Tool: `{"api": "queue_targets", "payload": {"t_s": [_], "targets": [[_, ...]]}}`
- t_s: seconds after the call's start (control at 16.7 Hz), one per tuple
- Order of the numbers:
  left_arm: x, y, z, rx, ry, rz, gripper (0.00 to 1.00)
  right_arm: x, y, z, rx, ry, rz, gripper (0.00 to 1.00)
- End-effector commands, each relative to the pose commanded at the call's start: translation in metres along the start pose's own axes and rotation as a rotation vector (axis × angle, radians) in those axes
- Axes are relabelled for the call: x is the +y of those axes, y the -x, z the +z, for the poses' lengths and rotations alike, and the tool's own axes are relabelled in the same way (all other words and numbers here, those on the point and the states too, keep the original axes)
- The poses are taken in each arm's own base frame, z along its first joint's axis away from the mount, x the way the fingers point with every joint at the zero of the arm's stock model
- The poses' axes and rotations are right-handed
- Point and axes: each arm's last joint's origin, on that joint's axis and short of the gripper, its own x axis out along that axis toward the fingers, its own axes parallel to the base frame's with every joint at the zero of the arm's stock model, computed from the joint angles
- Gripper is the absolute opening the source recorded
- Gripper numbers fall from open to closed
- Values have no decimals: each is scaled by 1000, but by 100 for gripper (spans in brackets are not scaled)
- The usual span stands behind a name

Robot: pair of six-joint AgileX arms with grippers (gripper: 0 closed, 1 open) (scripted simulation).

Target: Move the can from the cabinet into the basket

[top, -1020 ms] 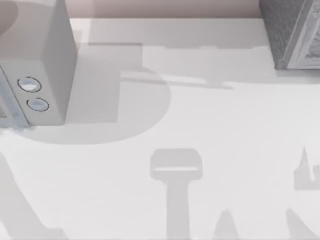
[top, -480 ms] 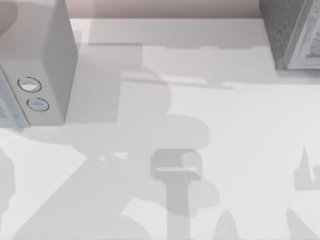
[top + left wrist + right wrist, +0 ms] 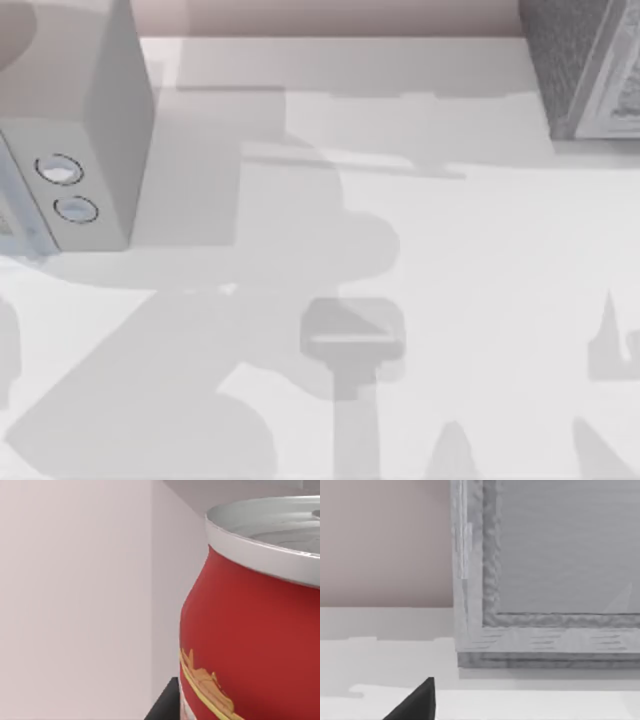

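Shadow on table spread lower-left since a second ago; box with two dials and cabinet unmoved. Can: upright, close before left wrist camera, beside pale wall. Left grip: cannot tell. Right finger tip: dark, near cabinet front; grip unclear.
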Motion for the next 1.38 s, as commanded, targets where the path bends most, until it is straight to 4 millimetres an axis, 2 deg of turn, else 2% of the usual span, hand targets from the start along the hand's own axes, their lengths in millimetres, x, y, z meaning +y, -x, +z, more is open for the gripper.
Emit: {"api": "queue_targets", "payload": {"t_s": [0.12, 0.48, 0.72, 1.38], "targets": [[1, -6, -3, 1, 4, -6, 0, 0, 0, 0, 0, 0, 0, 100], [-1, -56, -21, -3, -14, -9, 0, 0, 0, 0, 0, 0, 0, 100], [-2, -61, -22, -4, -18, -9, 0, 0, 0, 0, 0, 0, 0, 100], [-2, -61, -22, -4, -18, -9, 83, 0, 0, 0, 0, 0, 0, 100]]}}
